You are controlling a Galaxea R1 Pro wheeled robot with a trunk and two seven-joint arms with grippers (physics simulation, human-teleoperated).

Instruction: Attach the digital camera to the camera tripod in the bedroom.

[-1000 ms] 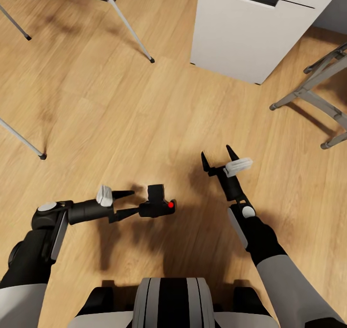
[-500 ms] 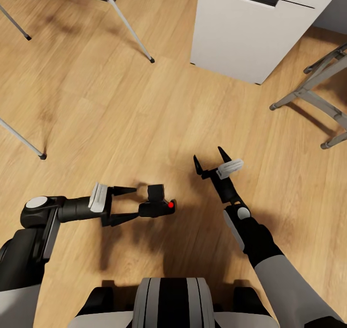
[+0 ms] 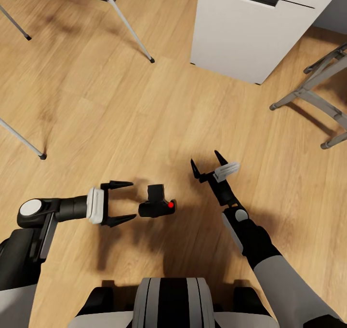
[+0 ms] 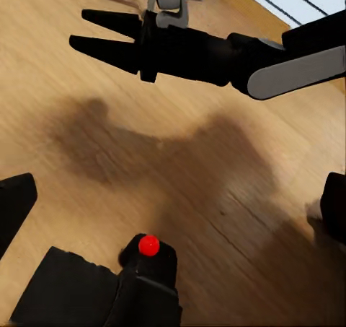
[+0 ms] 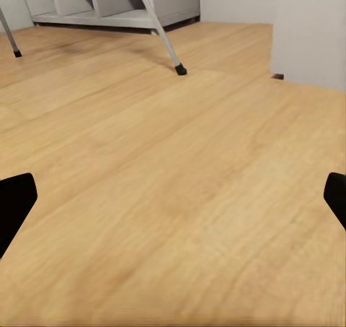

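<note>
Since a second ago the left gripper [image 3: 124, 201] has drawn back from the digital camera [image 3: 156, 205], fingers spread and clear of it; the right gripper [image 3: 206, 163] has eased slightly toward 8 o'clock, fingers also apart and empty. So the camera lies unheld on the floor [image 3: 144, 116], just ahead of the robot's trunk, its red dot toward 3 o'clock. Nothing is attached yet: picking up, carrying and mounting all remain. Farther out, light wood planks run to the camera tripod [image 3: 129, 28], whose thin legs stand at 11 o'clock; its head seems cut off by the frame. A white cabinet [image 3: 246, 34] stands at 1 o'clock, a grey stool [image 3: 318, 89] at 2.
</note>
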